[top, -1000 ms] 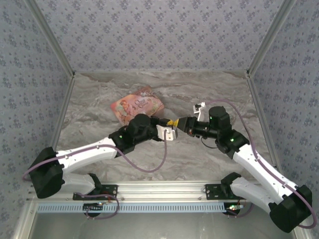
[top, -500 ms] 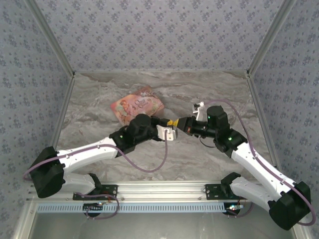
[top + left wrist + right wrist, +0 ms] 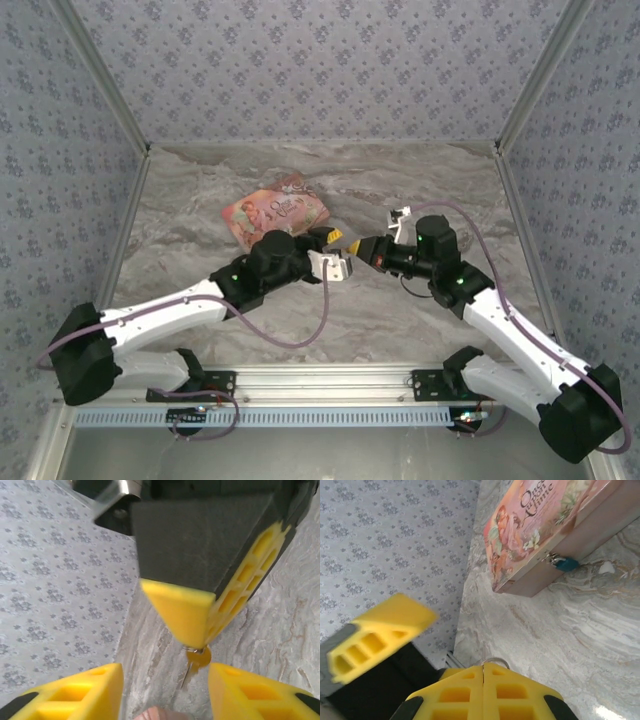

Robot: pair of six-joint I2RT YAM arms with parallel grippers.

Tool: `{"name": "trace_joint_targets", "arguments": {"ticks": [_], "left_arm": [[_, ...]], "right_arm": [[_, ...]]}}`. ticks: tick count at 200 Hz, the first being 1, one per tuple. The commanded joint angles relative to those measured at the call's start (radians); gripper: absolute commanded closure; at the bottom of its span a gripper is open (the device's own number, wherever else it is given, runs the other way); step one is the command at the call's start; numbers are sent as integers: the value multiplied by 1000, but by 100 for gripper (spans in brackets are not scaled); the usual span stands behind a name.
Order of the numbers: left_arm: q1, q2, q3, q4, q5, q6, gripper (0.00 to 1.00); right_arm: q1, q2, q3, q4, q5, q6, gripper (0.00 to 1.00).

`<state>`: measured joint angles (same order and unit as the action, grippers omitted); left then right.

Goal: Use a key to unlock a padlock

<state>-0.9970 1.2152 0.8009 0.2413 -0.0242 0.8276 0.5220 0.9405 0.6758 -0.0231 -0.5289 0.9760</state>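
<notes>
In the left wrist view the brass-headed key (image 3: 198, 656) hangs blade-down from my right gripper's yellow fingertips (image 3: 182, 615), on a thin ring. My left gripper (image 3: 165, 674) is open, one finger on each side of the key, touching nothing. In the right wrist view my right gripper (image 3: 483, 667) is shut on the key (image 3: 484, 650); the ring and a thin sliver stick out of the tips. The small blue-teal padlock (image 3: 565, 563) hangs on the clasp of the pink box (image 3: 530, 525), well away from the key. Overhead, the left gripper (image 3: 338, 250) and right gripper (image 3: 363, 248) face each other with a small gap between them.
The pink illustrated box (image 3: 272, 212) lies on the marble tabletop (image 3: 420, 180) just behind the left gripper. Patterned walls close in the back and both sides. One yellow finger (image 3: 375, 630) of the left gripper stands close to the right gripper.
My left gripper has opened, let go of the key and drawn back a little to the left. The right gripper has shut fully on the key.
</notes>
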Motion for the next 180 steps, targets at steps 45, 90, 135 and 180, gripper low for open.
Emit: {"name": "trace_joint_targets", "arguments": {"ticks": [45, 90, 135, 180], "left_arm": [[79, -200, -37, -69, -6, -605, 24], [209, -233, 10, -47, 65, -1254, 19], [279, -192, 38, 69, 223, -1671, 20], [279, -128, 24, 250, 312, -1886, 28]], "right_arm": [[-74, -89, -155, 341, 51, 0, 100], [-41, -90, -197, 565, 111, -8, 100], [46, -58, -216, 727, 181, -25, 100], [145, 0, -195, 830, 231, -37, 100]]}}
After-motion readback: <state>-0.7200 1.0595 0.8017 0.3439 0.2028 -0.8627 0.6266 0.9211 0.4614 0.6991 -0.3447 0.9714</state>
